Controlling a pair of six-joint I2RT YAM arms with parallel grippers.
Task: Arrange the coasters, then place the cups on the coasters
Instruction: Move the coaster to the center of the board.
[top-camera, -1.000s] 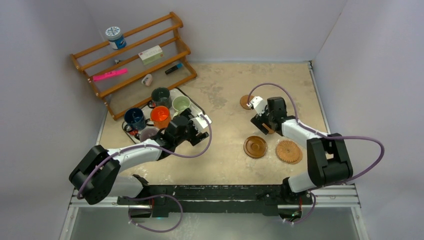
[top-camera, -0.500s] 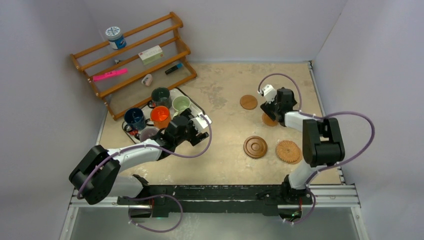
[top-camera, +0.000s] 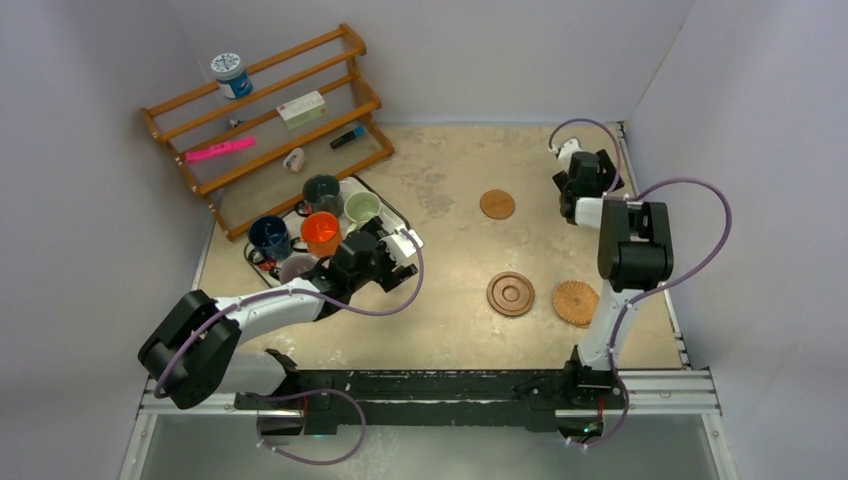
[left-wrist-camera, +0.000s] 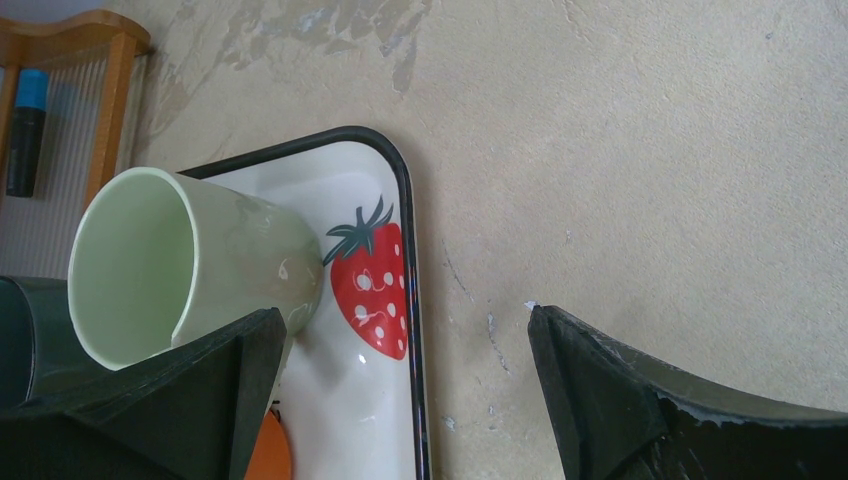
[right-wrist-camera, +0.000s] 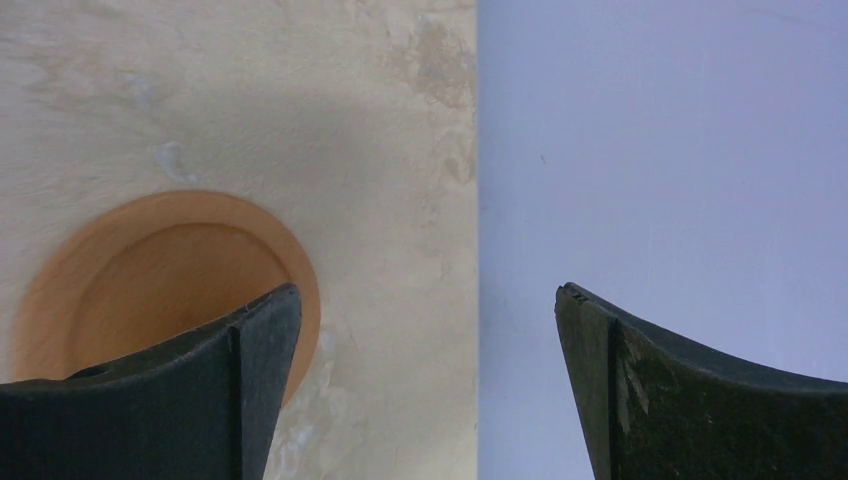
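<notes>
**Both end effectors spread wide and empty; cups on the tray, coasters at the right**

The left end effector (left-wrist-camera: 400, 325) sits left of centre in the top view. Its jaws are fully apart with nothing between them, and it hangs over the right edge of the strawberry-print tray (left-wrist-camera: 409, 230). In its wrist view the pale green cup (left-wrist-camera: 200, 260) stands on the tray just beyond the left-hand jaw.

All five cups are on that tray. The grey-green cup (top-camera: 322, 190) and the pale green cup are at the top. The orange cup (top-camera: 321, 233) and dark blue cup (top-camera: 270, 236) are below them. The purple-grey cup (top-camera: 297, 267) is lowest, just beside the left arm.

The right end effector (right-wrist-camera: 425, 300) is at the upper right of the top view, close to where the bench (top-camera: 450, 170) meets the wall (right-wrist-camera: 650, 150). Its jaws are also wide apart and grip nothing. In its wrist view an orange-brown coaster (right-wrist-camera: 150, 280) lies flat at lower left, partly hidden under one jaw. Whether the jaw touches it cannot be told.

Three more coasters lie flat on the bench, right of centre. The plain coaster (top-camera: 497, 204) is higher up. The ringed coaster (top-camera: 511, 294) and wicker coaster (top-camera: 576, 303) lie near each other lower down. Cups and coasters are well apart.
</notes>
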